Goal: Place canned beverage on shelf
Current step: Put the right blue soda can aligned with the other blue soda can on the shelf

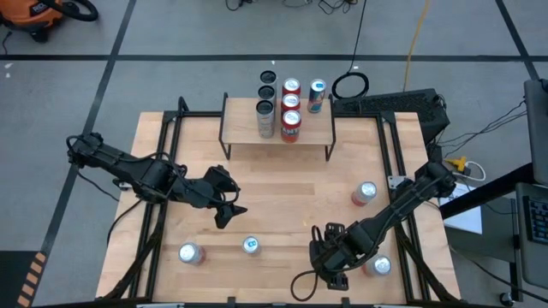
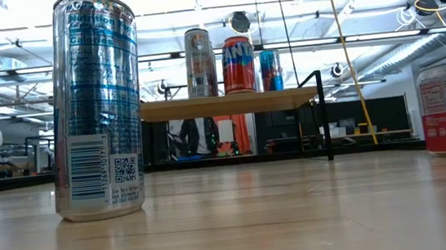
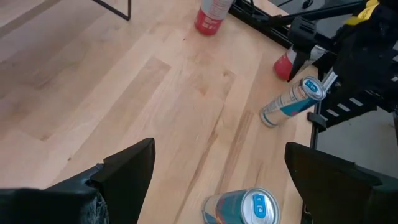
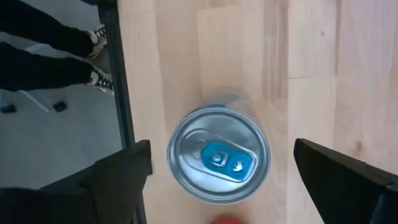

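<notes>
So, your right gripper (image 1: 330,257) sits at the near right of the table, fingers spread wide, poised straight over a slim silver can with a blue tab (image 4: 217,158). Neither finger touches the can, so it's holding nothing. The high view hides that can under the gripper.

Your left gripper (image 1: 233,195) is out over the middle-left of the table, also wide open and empty.

The shelf (image 1: 317,128) stands at the far edge, centred. It's already crowded: looks like seven cans up there, in a left row of three, a middle row of three red ones and a single blue-and-red one on the right. I can't swear to that count.

I count five loose cans on the table:
- the slim one under your right gripper
- a red can (image 1: 379,266) just to its right, close by
- another red can (image 1: 364,192) farther back, roughly between that gripper and the shelf's right end
- a blue-tab can (image 1: 251,245) near centre, just near of your left gripper
- a silver can (image 1: 190,253) at the near left

Someone's legs (image 4: 62,43) show on the floor beyond the table edge.
</notes>
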Robot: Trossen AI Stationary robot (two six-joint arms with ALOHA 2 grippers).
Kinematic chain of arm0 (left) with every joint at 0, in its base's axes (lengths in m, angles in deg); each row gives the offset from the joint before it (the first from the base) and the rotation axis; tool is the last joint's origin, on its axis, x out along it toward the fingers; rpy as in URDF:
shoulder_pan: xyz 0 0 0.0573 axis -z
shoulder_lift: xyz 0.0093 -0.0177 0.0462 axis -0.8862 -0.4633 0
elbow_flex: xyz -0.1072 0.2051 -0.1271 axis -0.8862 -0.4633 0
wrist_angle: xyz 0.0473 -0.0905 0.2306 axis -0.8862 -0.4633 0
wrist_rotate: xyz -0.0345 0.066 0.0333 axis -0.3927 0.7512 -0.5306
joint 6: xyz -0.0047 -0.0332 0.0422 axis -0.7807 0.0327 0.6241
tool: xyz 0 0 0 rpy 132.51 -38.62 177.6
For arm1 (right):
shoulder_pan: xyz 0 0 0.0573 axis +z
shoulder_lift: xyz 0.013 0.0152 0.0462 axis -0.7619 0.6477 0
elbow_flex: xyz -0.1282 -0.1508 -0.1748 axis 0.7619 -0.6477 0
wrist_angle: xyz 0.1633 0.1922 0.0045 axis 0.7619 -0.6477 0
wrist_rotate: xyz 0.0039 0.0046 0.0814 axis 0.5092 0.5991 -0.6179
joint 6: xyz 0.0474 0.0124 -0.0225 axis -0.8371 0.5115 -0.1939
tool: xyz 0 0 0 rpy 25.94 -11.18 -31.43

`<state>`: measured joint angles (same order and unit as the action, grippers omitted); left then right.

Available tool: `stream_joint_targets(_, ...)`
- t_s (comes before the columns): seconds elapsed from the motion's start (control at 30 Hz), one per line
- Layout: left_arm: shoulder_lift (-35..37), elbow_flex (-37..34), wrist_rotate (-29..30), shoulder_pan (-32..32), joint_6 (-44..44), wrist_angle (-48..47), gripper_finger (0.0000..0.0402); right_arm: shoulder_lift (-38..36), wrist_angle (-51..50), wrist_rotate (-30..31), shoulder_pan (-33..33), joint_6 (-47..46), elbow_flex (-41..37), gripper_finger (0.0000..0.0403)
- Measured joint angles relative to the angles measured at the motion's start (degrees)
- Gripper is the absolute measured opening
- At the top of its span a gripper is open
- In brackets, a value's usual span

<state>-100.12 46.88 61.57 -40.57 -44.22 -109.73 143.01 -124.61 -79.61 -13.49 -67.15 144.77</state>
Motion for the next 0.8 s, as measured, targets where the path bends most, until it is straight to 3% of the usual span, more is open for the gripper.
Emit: stream_joint_targets(0.8, 0.0, 0.0, -0.02, -0.01, 1.91, -0.02, 0.0361, 1.77, 1.94, 0.97, -0.02, 3.57, -0.02, 0.0339)
